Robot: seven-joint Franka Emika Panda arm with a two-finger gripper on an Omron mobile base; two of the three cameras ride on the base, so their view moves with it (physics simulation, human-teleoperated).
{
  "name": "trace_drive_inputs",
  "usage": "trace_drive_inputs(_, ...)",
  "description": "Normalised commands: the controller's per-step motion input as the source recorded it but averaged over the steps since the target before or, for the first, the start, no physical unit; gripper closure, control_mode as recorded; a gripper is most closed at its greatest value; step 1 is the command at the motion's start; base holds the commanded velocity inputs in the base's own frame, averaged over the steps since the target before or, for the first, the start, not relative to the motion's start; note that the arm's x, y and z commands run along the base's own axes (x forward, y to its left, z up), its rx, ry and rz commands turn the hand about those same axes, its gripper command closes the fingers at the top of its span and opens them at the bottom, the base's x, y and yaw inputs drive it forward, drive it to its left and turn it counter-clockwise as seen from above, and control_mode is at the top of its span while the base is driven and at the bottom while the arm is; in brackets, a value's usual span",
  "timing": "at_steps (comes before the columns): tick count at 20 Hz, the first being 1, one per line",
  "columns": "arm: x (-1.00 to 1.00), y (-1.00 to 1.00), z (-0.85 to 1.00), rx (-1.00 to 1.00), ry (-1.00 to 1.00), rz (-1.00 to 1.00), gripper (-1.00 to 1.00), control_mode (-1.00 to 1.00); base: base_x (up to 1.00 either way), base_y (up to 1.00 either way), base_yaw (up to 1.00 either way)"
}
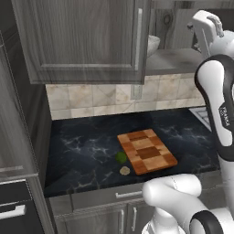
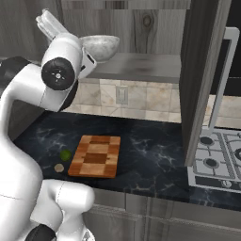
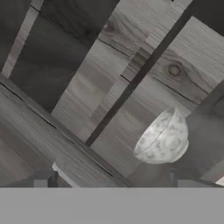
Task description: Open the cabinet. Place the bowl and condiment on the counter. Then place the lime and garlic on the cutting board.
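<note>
Wide speckled white-grey bowl on the grey wooden cabinet shelf, gripper wide open and empty before it, small green lime and beige garlic on the black marble counter, just left of the checkered wooden cutting board.

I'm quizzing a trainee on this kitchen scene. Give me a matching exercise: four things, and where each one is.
Things:
1. bowl
2. lime
3. garlic
4. cutting board

Places:
A. on the counter, nearest its front edge
B. on the cabinet shelf
C. flat on the counter, nothing on it
D. on the counter, against the board's edge

Pairs: 1-B, 2-D, 3-A, 4-C
</note>
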Motion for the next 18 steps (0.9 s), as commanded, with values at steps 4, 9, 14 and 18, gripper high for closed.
trace_drive_inputs(4,0.61,0.00,-0.16,0.23,0.04,0.04,-1.00,-1.00,0.00,0.00,0.00)
trace_drive_inputs(9,0.56,0.00,-0.16,0.20,0.16,0.06,-1.00,-1.00,0.00,0.00,0.00)
trace_drive_inputs(14,0.61,0.02,-0.04,0.14,0.21,0.07,-1.00,-1.00,0.00,0.00,0.00)
trace_drive_inputs(18,0.56,0.08,-0.03,0.13,0.18,0.06,-1.00,-1.00,0.00,0.00,0.00)
